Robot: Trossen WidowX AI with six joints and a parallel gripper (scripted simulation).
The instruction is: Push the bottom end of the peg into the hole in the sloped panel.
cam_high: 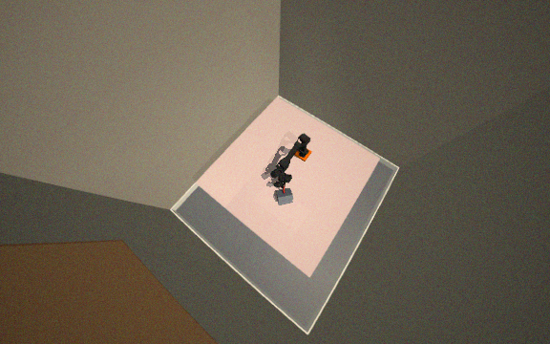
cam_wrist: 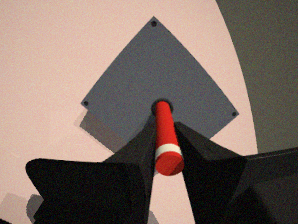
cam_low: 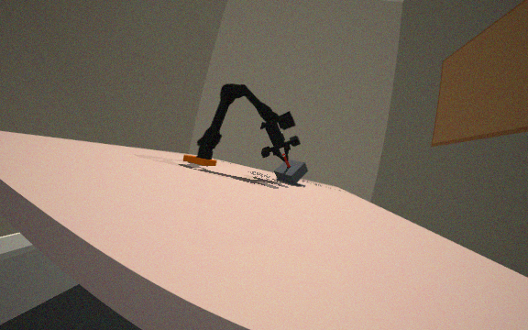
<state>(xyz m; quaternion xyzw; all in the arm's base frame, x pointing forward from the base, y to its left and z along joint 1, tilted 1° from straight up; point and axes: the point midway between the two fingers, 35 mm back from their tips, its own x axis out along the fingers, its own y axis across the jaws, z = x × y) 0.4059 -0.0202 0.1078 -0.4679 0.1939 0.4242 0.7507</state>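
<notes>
A round red peg (cam_wrist: 167, 131) (cam_low: 287, 160) (cam_high: 284, 189) with a white band near its top is held between the fingers of my gripper (cam_wrist: 164, 128) (cam_low: 286, 155), which is shut on it. The blue-grey sloped panel (cam_wrist: 140, 75) (cam_low: 290, 172) (cam_high: 285, 197) lies beyond the fingertips. In the wrist view the peg's lower end is at the round dark hole (cam_wrist: 154, 107), whose rim shows around it. How deep the end sits in the hole I cannot tell. The fingers hide the panel's near corner.
The pink table (cam_high: 323, 191) (cam_low: 246, 247) carries the arm on its orange base (cam_high: 305, 155) (cam_low: 200, 160). Small dark dots mark the panel's visible corners. A table edge curves past the right of the panel in the wrist view.
</notes>
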